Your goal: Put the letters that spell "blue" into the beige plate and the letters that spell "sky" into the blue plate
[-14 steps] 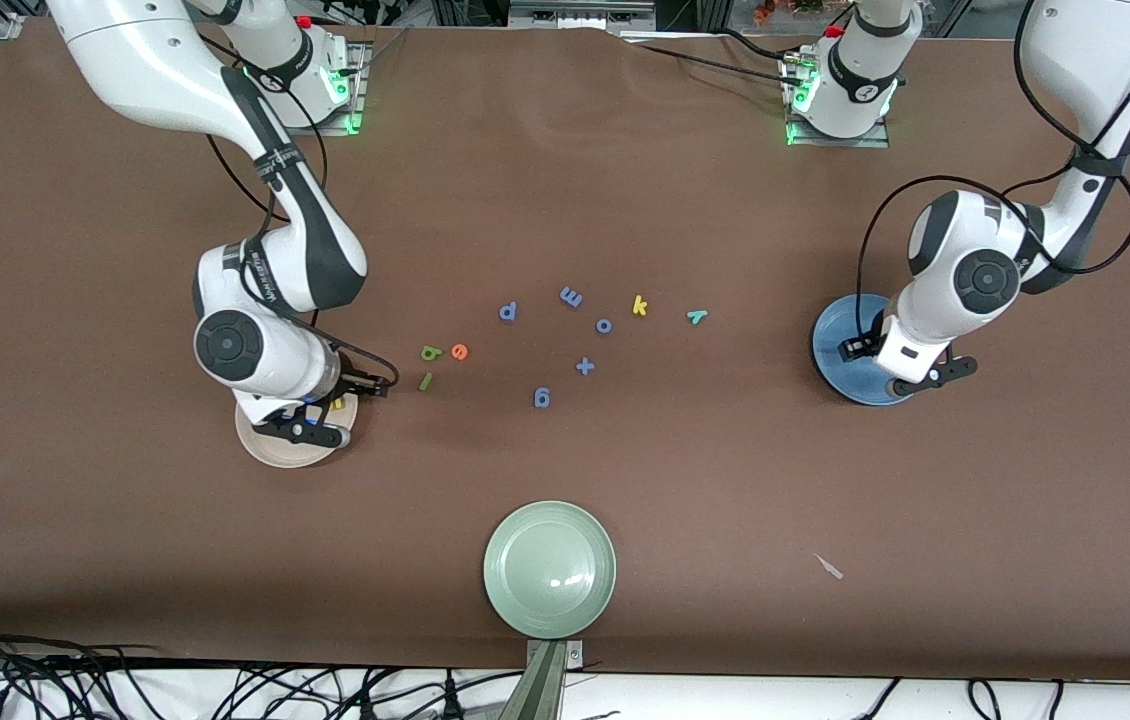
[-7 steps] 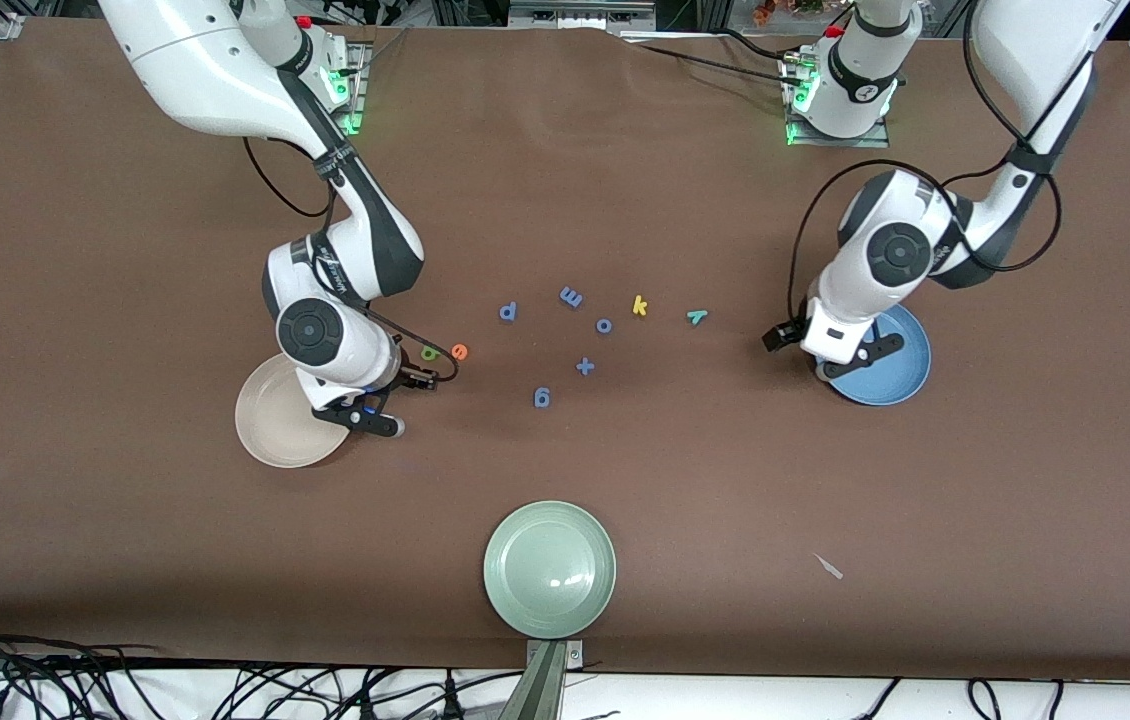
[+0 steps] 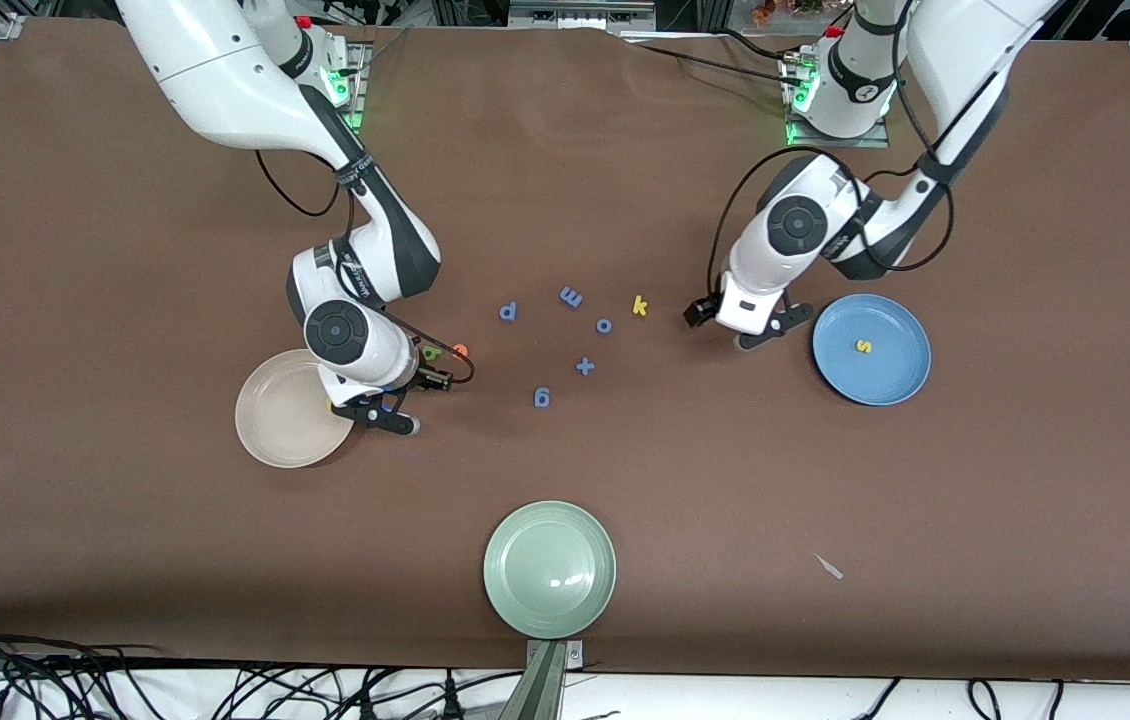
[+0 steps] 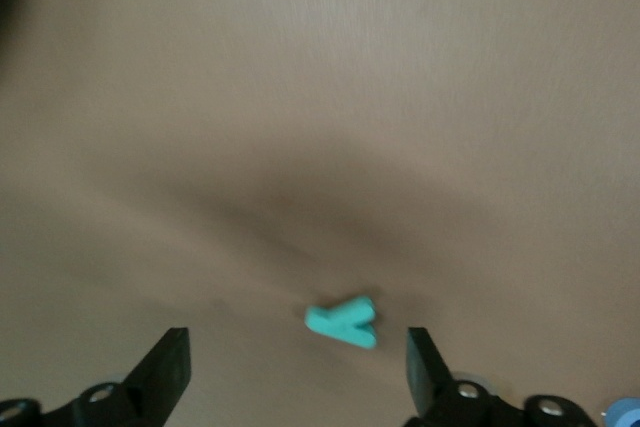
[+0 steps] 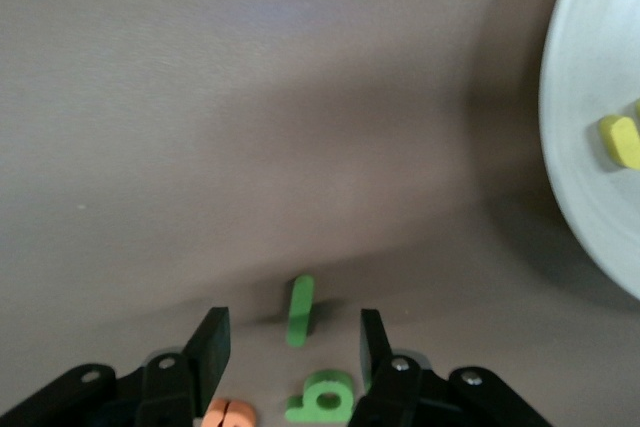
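Blue letters lie scattered between both empty open pincers.

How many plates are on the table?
3. The beige plate lies toward the right arm's end, the blue plate toward the left arm's end, and the green plate sits between them, nearest the front camera.

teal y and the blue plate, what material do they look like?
Teal y: probably soft foam, matte; thick cut edges, no shine. It lies on the table between the left gripper's open fingers.
Blue plate: likely glazed ceramic or hard plastic; smooth raised rim, faint sheen. Can't tell which.
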Robot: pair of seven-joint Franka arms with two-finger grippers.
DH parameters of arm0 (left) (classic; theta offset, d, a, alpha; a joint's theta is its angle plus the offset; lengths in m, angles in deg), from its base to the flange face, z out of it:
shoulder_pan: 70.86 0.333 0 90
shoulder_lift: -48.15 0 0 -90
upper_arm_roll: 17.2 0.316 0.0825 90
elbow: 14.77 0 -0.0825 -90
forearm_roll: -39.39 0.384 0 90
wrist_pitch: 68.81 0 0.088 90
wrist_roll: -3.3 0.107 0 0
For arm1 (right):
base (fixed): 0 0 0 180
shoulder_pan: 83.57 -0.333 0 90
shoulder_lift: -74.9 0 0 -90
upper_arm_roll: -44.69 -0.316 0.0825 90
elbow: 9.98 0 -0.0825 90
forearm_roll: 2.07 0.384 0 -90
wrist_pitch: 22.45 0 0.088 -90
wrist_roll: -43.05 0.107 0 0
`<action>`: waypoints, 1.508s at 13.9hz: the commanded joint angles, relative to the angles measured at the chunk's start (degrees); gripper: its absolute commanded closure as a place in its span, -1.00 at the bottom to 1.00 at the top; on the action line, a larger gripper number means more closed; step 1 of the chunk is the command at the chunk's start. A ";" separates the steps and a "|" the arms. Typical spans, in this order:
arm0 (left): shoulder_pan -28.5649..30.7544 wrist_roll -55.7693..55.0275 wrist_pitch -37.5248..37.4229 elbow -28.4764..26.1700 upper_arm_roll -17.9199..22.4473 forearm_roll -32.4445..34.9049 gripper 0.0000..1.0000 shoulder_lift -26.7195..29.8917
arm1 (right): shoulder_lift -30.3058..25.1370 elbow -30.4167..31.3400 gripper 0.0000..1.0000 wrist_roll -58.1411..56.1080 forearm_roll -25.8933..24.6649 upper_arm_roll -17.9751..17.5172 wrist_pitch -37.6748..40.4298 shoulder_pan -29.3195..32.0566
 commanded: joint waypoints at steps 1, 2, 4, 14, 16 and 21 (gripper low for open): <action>-0.38 -7.27 0.77 0.41 0.30 1.71 -0.75 -1.33 | 0.07 1.97 0.00 0.34 -0.59 0.26 -2.55 -0.07; -0.29 -8.86 0.77 0.67 0.47 1.62 -0.73 -2.12 | 0.07 1.97 0.07 0.34 -0.68 0.27 -2.55 -0.07; -0.20 -14.21 1.73 1.37 0.74 1.71 -0.63 -4.23 | 0.16 2.06 0.30 0.34 -0.68 0.27 -2.64 -0.07; -3.01 -45.16 3.41 3.49 1.71 16.91 -0.25 -7.84 | -4.14 -2.24 1.00 -14.05 -0.59 7.28 10.07 0.37; -3.01 -46.31 3.41 3.49 1.79 17.00 -0.06 -7.75 | -4.50 -3.56 1.00 -20.99 -0.59 10.71 12.56 0.37; -3.01 -46.06 3.23 3.40 1.71 17.18 0.71 -7.75 | -3.97 -1.11 -0.09 -29.37 0.55 14.24 10.28 1.69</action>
